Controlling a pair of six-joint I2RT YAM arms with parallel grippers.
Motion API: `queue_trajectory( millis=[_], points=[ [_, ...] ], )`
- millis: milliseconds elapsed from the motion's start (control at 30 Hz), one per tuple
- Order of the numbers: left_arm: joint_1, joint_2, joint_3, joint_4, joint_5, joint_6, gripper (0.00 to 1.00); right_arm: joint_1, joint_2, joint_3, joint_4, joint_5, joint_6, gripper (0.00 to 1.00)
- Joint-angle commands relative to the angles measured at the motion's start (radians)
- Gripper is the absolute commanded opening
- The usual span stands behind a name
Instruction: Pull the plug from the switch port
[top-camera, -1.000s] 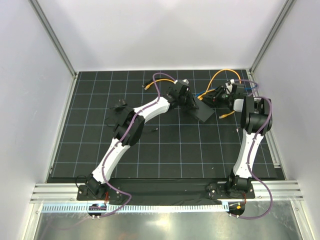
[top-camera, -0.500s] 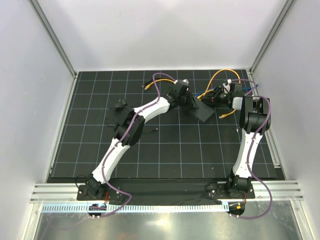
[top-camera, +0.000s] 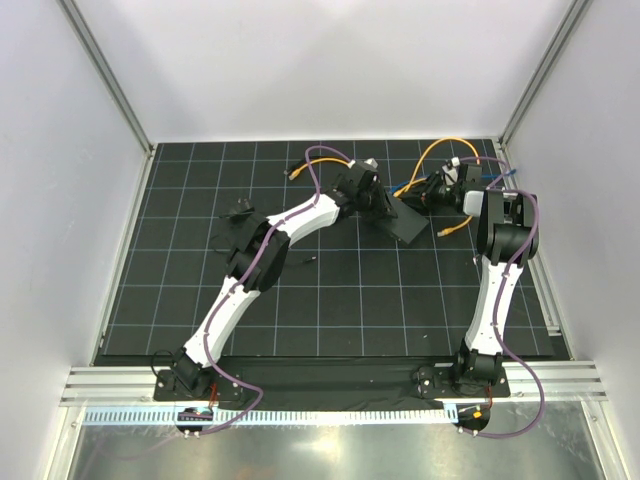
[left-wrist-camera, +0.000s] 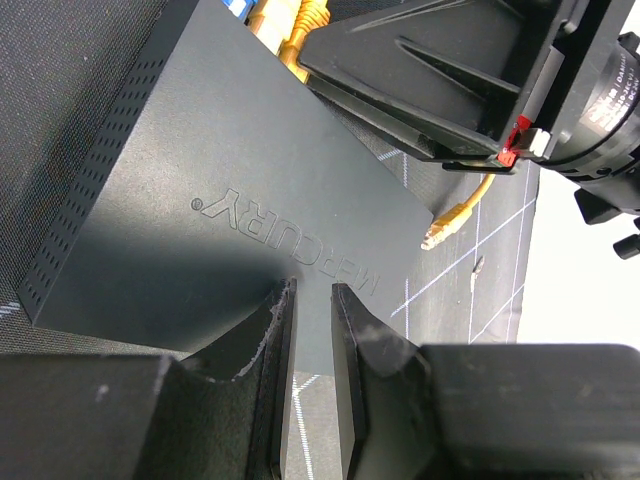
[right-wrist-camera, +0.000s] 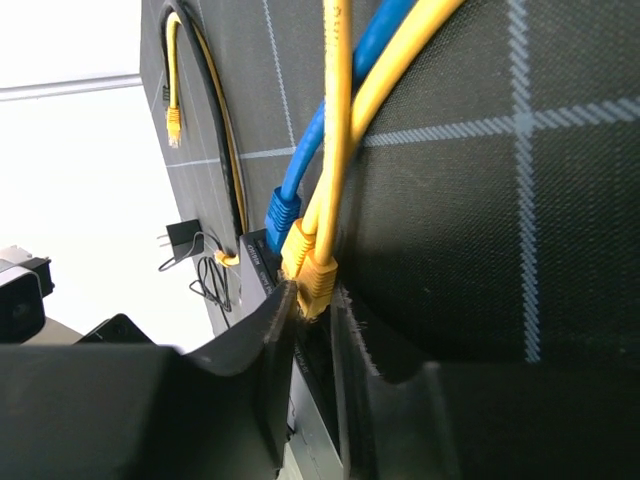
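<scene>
From above, the black switch (top-camera: 405, 224) sits between the left gripper (top-camera: 384, 203) and right gripper (top-camera: 428, 192); the left wrist shows narrowed jaws at its MERCURY-embossed face, grip unclear, which should brace it; the right wrist shows narrow jaws pinching the yellow plug (right-wrist-camera: 316, 280), its switch port hidden just ahead, best pulled straight back, latch squeezed.

Box (top-camera: 408, 226) lying back-right on desk (top-camera: 340, 300). Left pincer (top-camera: 386, 207) sitting over its left end, right pincer (top-camera: 430, 192) sitting behind it at the plugs (right-wrist-camera: 310, 262); cables (top-camera: 440, 148) looping further back.
</scene>
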Motion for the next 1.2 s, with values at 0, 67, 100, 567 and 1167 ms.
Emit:
queue_trajectory(
  millis=[0,67,100,567,1167],
  points=[
    [0.002,-0.014,-0.02,-0.023,-0.002,0.006,0.25,0.014,0.035,0.024,-0.032,0.028,-0.021,0.25],
    [0.002,-0.014,-0.021,-0.023,-0.002,0.007,0.25,0.014,0.04,0.024,-0.033,0.035,-0.017,0.25],
    [0.002,-0.014,-0.023,-0.024,-0.002,0.006,0.25,0.014,0.043,0.025,-0.032,0.037,-0.014,0.24],
    [0.016,-0.013,-0.046,-0.057,-0.013,-0.043,0.24,0.013,0.015,-0.146,0.436,0.136,0.311,0.01],
    [0.02,0.015,-0.021,-0.086,0.001,-0.037,0.23,0.013,-0.083,-0.234,0.553,0.244,0.331,0.01]
  ],
)
